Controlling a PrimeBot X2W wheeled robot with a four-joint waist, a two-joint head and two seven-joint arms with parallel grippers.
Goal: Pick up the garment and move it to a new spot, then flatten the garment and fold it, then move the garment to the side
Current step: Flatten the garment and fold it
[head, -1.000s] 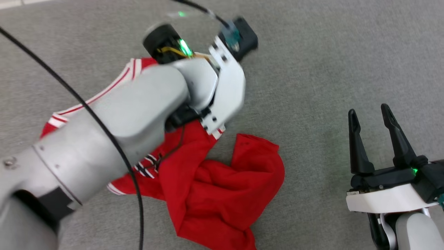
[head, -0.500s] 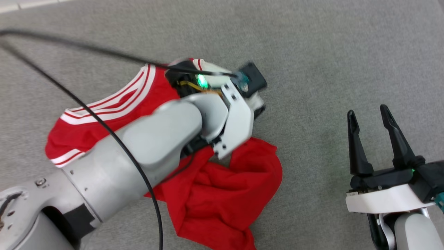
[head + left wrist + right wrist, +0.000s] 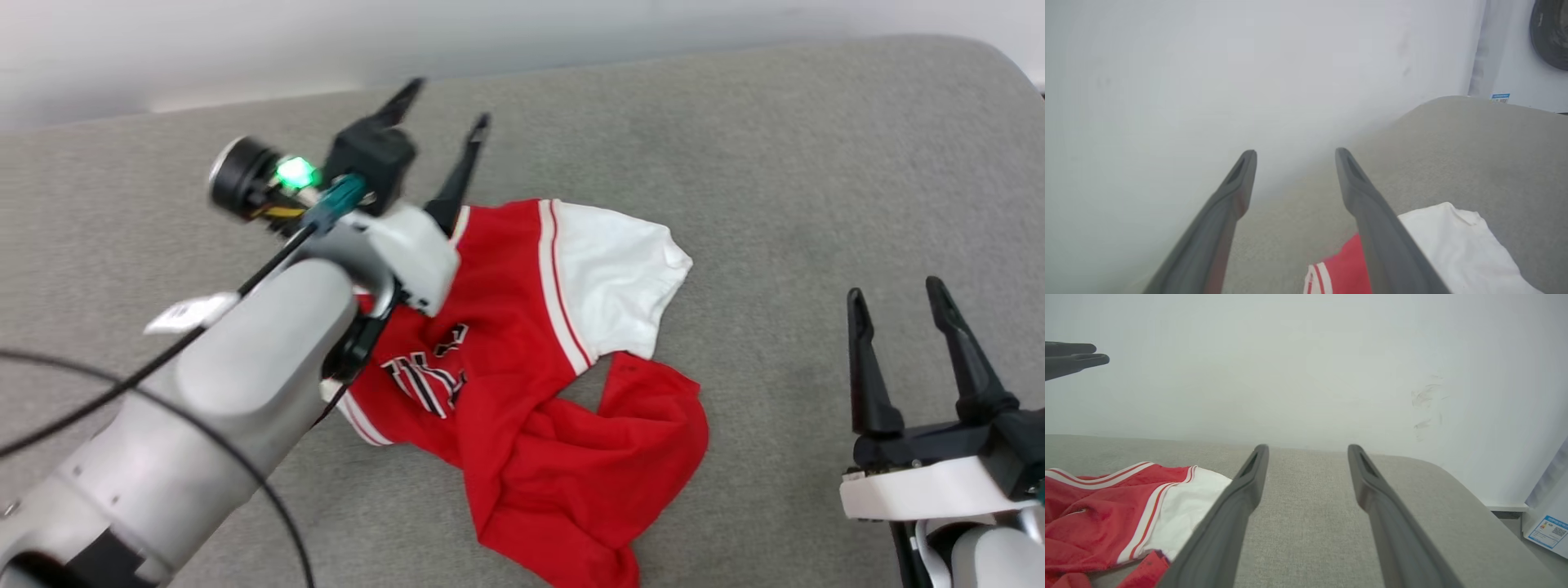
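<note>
A: The red jersey T-shirt with white short sleeves (image 3: 522,327) lay crumpled in the middle of the grey woven surface (image 3: 816,163), lettering up. The left gripper (image 3: 449,102) hovered over its far edge, jaws wide, holding nothing. The right gripper (image 3: 895,290) stood well apart at near right, jaws wide and empty.

B: Flattening looked due. Each gripper would likely do best pinching a single layer at the bunched red hem and drawing outward.

A: Long axis ran far-to-near, slightly diagonal. White sleeve pointed far-right, twisted hem toward the robot.
</note>
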